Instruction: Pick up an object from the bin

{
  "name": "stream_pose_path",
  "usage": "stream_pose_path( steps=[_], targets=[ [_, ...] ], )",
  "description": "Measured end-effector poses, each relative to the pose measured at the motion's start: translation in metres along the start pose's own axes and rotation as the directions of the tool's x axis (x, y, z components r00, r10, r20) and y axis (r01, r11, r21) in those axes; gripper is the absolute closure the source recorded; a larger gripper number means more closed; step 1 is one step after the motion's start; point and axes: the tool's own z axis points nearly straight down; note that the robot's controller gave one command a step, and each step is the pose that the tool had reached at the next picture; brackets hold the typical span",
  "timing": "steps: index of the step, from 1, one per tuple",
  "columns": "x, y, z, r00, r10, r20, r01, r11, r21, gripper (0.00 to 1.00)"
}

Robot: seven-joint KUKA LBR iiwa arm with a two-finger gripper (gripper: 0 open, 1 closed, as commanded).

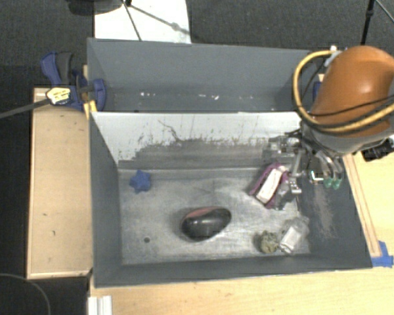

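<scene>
Camera view: purple-and-white packet beside fingers, long axis upper-right to lower-left; grip unclear.

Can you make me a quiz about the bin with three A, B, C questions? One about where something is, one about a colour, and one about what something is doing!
1. Where in the bin is the little blue thing? A left side. B right side. C middle.
2. What colour is the slanted thing beside the gripper? A yellow. B purple and white. C blue.
3. What is the dark oval thing doing? A hanging in the air. B lying on the bin floor by itself. C sitting on the blue thing.

Answers: 1 A, it lies near the left wall. 2 B, those are its two colours. 3 B, nothing touches it.
</scene>
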Motion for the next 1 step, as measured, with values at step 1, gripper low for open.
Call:
stream_pose_path(
  steps=[1],
  targets=[
    [-0.0436, -0.0417, 0.1058, 0.985, -0.174, 0.001, 0.174, 0.985, 0.001, 0.0]
  ],
)
